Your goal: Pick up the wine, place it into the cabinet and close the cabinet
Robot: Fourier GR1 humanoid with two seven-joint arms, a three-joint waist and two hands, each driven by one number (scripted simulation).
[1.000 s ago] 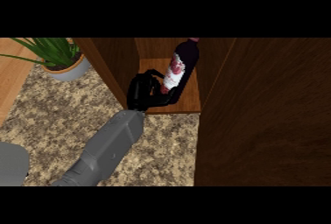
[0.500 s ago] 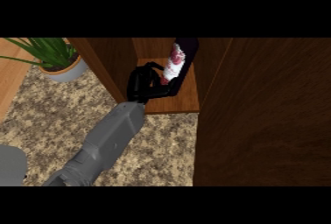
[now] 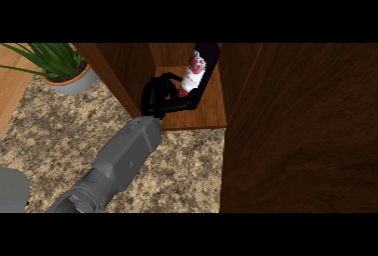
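Note:
A dark wine bottle (image 3: 201, 67) with a white and red label is held slightly tilted above the cabinet's shelf floor (image 3: 210, 116), inside the open wooden cabinet. My left hand (image 3: 161, 97) is at the bottle's lower part, thumb across the near side and fingers curled round the base, which they hide. Its grey forearm runs down to the lower left. The cabinet's door (image 3: 303, 130) stands open as a wide dark wood panel on the right. My right hand does not show.
A potted green plant (image 3: 57, 67) stands on the speckled counter (image 3: 184, 170) left of the cabinet's side wall (image 3: 118, 70). A grey rounded part sits at the lower left edge. The door panel fills the right side.
The bottle has gone deeper into the cabinet and is more upright. My left hand has followed it inward and stays curled round it.

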